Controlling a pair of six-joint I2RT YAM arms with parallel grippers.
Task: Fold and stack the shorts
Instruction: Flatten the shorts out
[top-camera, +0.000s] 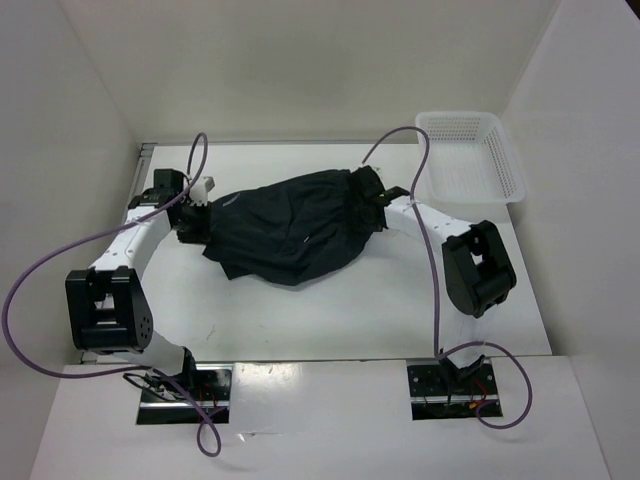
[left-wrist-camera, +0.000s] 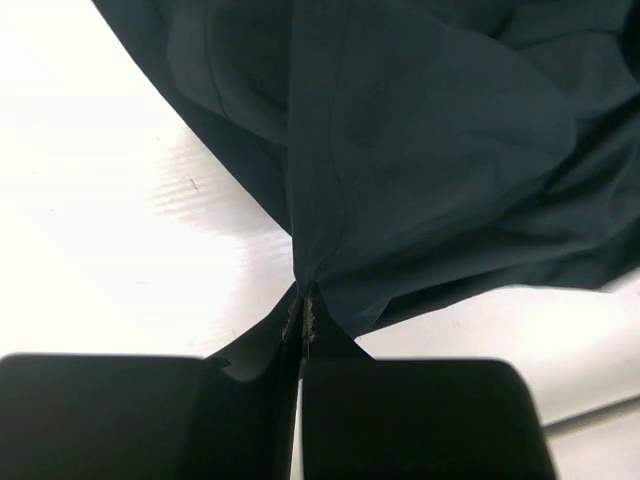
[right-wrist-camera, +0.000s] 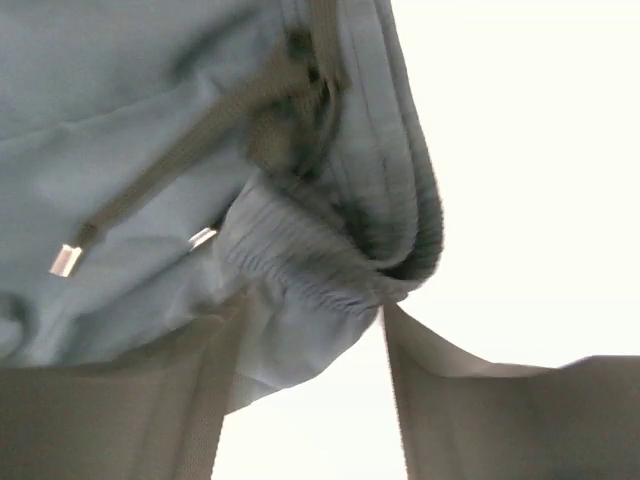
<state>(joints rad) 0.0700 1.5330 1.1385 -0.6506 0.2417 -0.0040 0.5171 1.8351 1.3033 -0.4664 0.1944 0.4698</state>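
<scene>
Desk (top-camera: 300, 325): shorts (top-camera: 295, 225) at centre, long axis left to right, spanning both arms, neither nearer. Dark, rumpled, not yet folded. Left pincer (left-wrist-camera: 303, 312) pressed together on a fold at the left end. Right pincer (right-wrist-camera: 310, 320) open around the bunched waistband at the right end, drawstring (right-wrist-camera: 180, 170) dangling.

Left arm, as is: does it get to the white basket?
Probably not. The basket sits in the far right corner, with the shorts and the right hand between it and the left hand, which is shut on an edge of the shorts.
</scene>
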